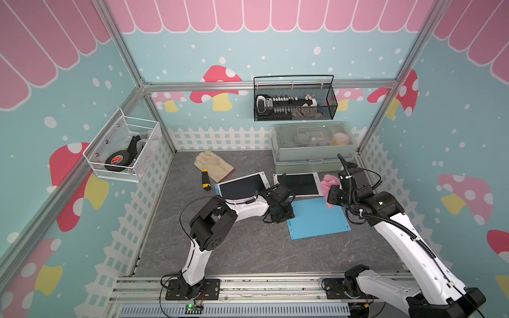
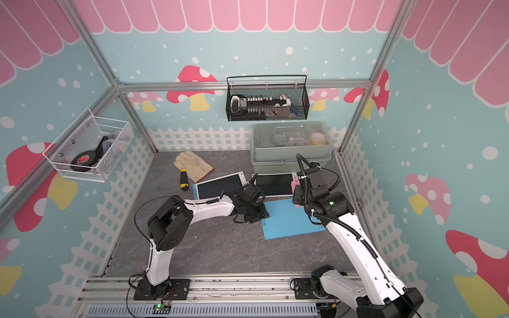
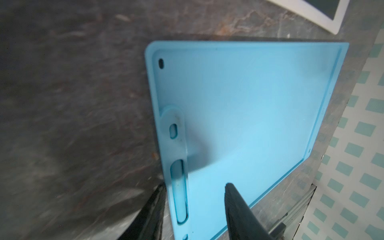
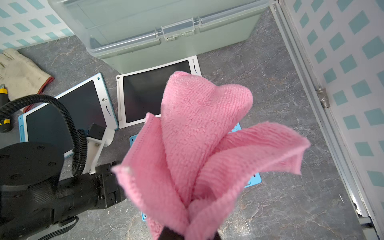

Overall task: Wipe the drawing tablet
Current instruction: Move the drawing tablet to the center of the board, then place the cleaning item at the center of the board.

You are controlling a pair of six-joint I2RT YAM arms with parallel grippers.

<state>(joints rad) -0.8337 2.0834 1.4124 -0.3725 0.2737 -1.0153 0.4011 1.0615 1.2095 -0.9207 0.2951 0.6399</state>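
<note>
Near smooth blue tablet (image 1: 316, 217), fluffy pink cloth (image 4: 197, 135)

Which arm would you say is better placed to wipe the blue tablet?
Right: the right gripper is shut on the pink cloth near the blue tablet; the left gripper, open at the tablet's edge, holds no cloth.

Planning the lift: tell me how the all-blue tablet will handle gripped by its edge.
The blue tablet looks thin and flat, so probably stiff and light. Its smooth plastic back may slip in the left gripper. Lying flat, it should slide, not tip.
</note>
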